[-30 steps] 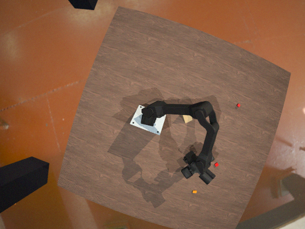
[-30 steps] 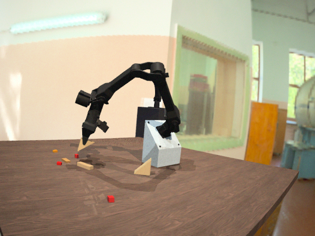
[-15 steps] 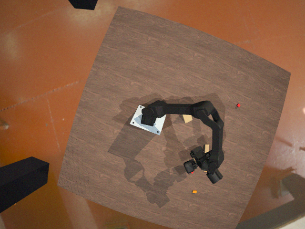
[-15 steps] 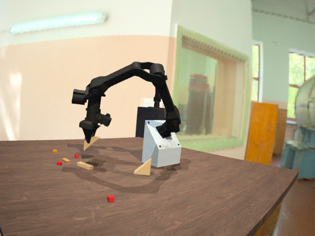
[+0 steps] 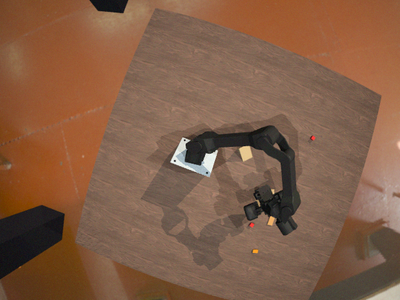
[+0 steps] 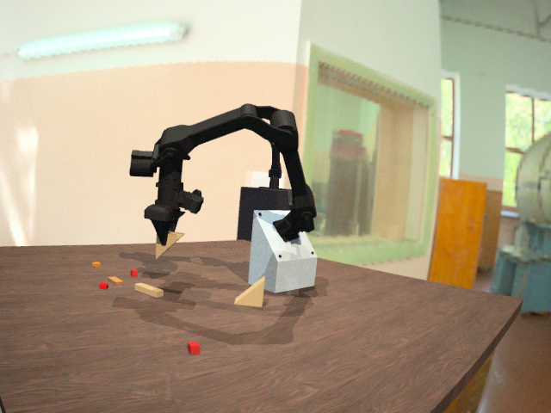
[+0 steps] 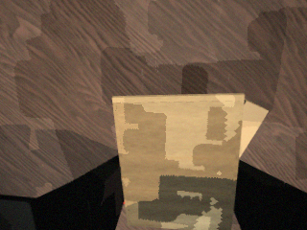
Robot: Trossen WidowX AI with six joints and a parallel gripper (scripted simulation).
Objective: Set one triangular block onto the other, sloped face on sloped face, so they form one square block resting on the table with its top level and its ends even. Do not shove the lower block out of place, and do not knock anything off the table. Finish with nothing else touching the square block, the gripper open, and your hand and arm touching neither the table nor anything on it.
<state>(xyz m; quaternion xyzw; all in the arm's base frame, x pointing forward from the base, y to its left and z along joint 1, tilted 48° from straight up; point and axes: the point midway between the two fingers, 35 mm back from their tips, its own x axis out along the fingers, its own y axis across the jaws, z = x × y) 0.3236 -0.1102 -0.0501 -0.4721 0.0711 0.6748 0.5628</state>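
Note:
One triangular block [image 5: 245,153] [image 6: 252,294] stands on the table near the pale robot mount, sloped face up; it has nothing on it. My gripper [image 6: 165,237] [image 7: 177,161] is shut on the other triangular block [image 6: 171,241] [image 7: 177,144] and holds it above the table, well away from the standing block. In the exterior view the held block has a nearly level top and its slope faces down and to the right. In the top view the hand hides most of it.
A long tan block [image 6: 149,289], an orange plank [image 5: 270,220] [image 6: 114,280], a small orange block [image 5: 255,250] [image 6: 95,263] and red cubes [image 5: 251,225] [image 6: 133,273] [image 6: 103,286] lie around below the hand. Another red cube [image 5: 312,137] [image 6: 193,348] lies apart. The pale mount [image 6: 295,271] stands behind the standing block.

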